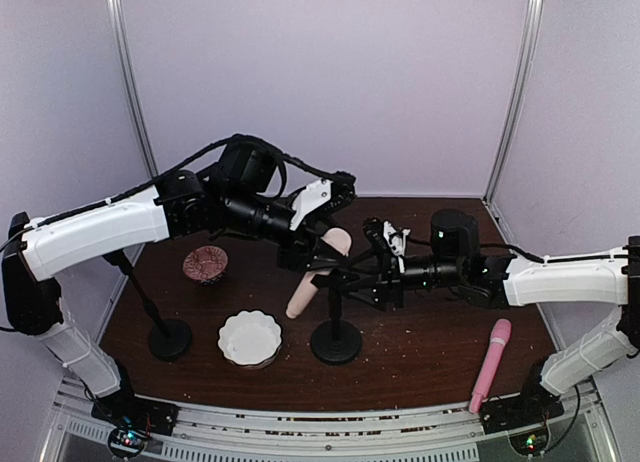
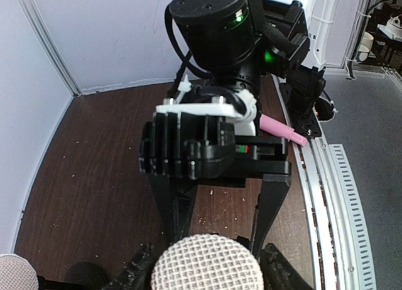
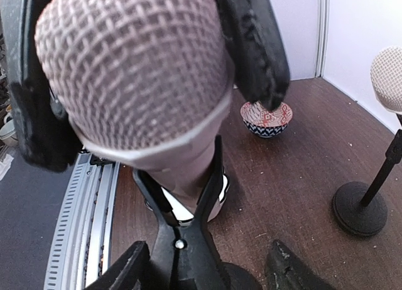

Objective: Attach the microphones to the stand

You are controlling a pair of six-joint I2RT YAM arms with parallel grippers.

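Note:
My left gripper [image 1: 322,250] is shut on a cream-peach microphone [image 1: 312,280], which hangs tilted with its mesh head [image 3: 132,76] up. Its handle sits between the spread jaws of the black clip [image 3: 182,240] on the middle stand [image 1: 336,342]. My right gripper [image 1: 368,272] reaches in from the right, part open around that clip's handles, one finger [image 3: 119,271] on each side. A pink microphone [image 1: 490,364] lies on the table at the front right. Another microphone head [image 3: 388,76] is mounted on the second stand [image 3: 359,208]; in the top view my left arm hides it.
The second stand [image 1: 170,337] is at the front left. A white fluted bowl [image 1: 250,337] sits between the two stands, and a patterned bowl [image 1: 205,264] lies further back on the left. Metal rails [image 1: 330,432] run along the near table edge.

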